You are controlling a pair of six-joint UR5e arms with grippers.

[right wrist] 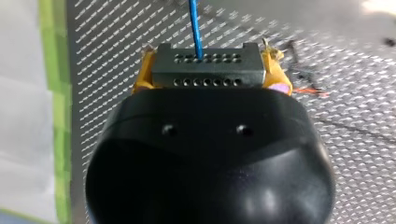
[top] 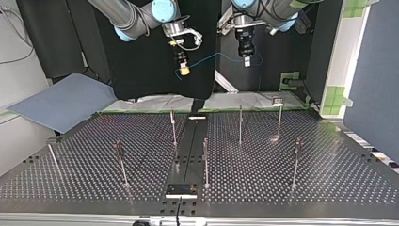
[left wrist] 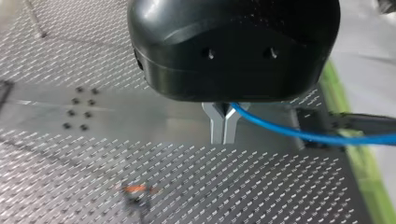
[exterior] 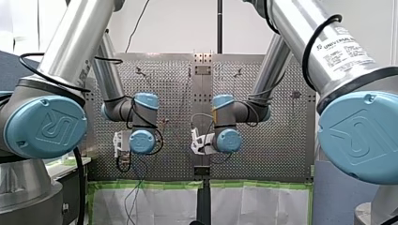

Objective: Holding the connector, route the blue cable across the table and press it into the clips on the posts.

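Blue cable (left wrist: pixel 299 135): one, slung between two tools; left tool (left wrist: pixel 223 134) pinches it; right tool (right wrist: pixel 209 66) clamps one connector (right wrist: pixel 210 73)

The connector (right wrist: pixel 208 70) is a small dark grey block with two rows of round holes in its face. It sits level, clamped between the yellow pads (right wrist: pixel 142 77) of my right gripper (right wrist: pixel 208 77). The blue cable (top: pixel 214 57) is thin. It leaves the connector's face and hangs in a shallow curve through the air to my left gripper (left wrist: pixel 224 125), whose metal fingers (left wrist: pixel 217 128) pinch it. In the top view both ends are high over the table's (top: pixel 329 179) far edge, well apart from the posts (top: pixel 240 125). The posts are slim upright metal rods spread over the table, and some carry small dark clips (top: pixel 297 141) at the top.
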